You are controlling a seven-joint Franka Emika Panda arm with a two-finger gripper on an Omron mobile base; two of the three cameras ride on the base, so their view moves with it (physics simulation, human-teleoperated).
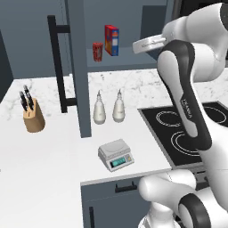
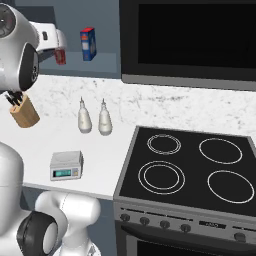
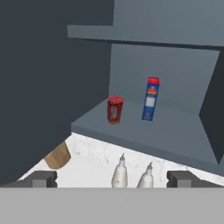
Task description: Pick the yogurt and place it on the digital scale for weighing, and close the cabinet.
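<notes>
Home kitchen, rendered. Evidence: white marble-look counter (image 1: 53, 151) with knife block (image 1: 33, 115); black four-ring cooktop (image 2: 192, 167) over oven front with knobs (image 2: 165, 223); black built-in microwave unit (image 2: 190, 40) above. Dark grey-blue wall cabinet (image 1: 80, 67), door open, food box (image 1: 111, 40) on shelf. Two white bottles (image 1: 109, 107) and digital scale (image 1: 116, 154) on counter.

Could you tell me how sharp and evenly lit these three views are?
Left base view: flat light, no visible shadow under the digital scale. Right base view: no glare on the cooktop. Hand view: yogurt sharp, cabinet door side dark.
</notes>
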